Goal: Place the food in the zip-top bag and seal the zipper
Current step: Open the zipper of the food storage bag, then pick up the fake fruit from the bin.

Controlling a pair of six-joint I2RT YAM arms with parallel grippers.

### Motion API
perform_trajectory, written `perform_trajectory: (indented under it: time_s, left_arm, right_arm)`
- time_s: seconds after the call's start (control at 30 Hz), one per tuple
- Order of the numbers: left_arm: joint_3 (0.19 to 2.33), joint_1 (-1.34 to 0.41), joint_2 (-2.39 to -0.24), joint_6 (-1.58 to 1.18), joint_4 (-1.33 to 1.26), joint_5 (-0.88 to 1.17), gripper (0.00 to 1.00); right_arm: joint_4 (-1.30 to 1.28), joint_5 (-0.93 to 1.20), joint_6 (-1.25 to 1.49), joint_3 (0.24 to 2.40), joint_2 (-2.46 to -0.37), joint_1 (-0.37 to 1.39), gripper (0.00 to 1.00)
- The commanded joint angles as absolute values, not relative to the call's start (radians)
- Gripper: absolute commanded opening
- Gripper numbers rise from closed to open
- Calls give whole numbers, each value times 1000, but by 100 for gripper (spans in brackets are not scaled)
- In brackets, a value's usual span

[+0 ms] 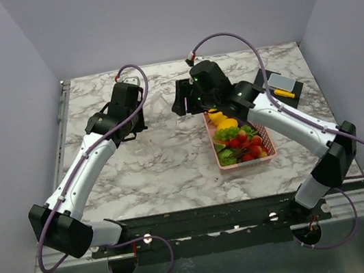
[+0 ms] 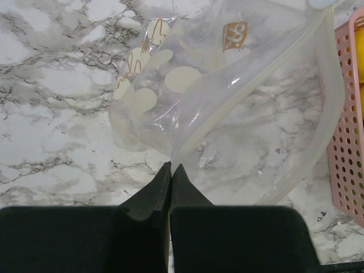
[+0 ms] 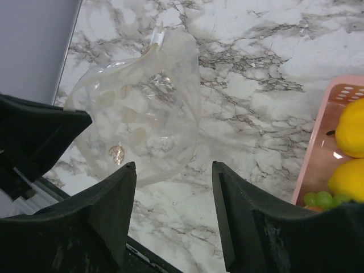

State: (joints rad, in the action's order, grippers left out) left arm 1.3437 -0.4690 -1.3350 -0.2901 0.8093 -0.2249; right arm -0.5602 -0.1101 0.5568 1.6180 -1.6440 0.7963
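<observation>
The zip-top bag [image 2: 187,85] is clear with pale dots and hangs open above the marble table. My left gripper [image 2: 170,166] is shut on its edge near the zipper [image 2: 267,74], a pale strip along the mouth. In the right wrist view the bag [image 3: 142,114] billows just beyond my right gripper [image 3: 173,168], which is open and empty. The food [image 1: 240,142], toy fruits in yellow, green and red, lies in the pink basket [image 1: 211,139]. Lemons [image 3: 352,125] and grapes [image 3: 318,199] show at the right. In the top view the left gripper [image 1: 141,119] and right gripper [image 1: 178,104] face each other.
The pink perforated basket [image 2: 347,125] stands right of the bag, under my right arm. A black mat with small yellow and grey items [image 1: 281,86] lies at the back right. Grey walls close in the table on three sides.
</observation>
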Motion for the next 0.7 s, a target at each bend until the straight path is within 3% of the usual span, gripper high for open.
perform_trajectory:
  time_s: [0.0, 0.67]
  left_arm:
    - [1338, -474, -1338, -294, 791, -208, 0]
    - [1368, -474, -1314, -274, 799, -175, 0]
  right_arm:
    - [-673, -125, 529, 1596, -1562, 795, 62]
    - [-957, -288, 676, 1179, -1169, 795, 63]
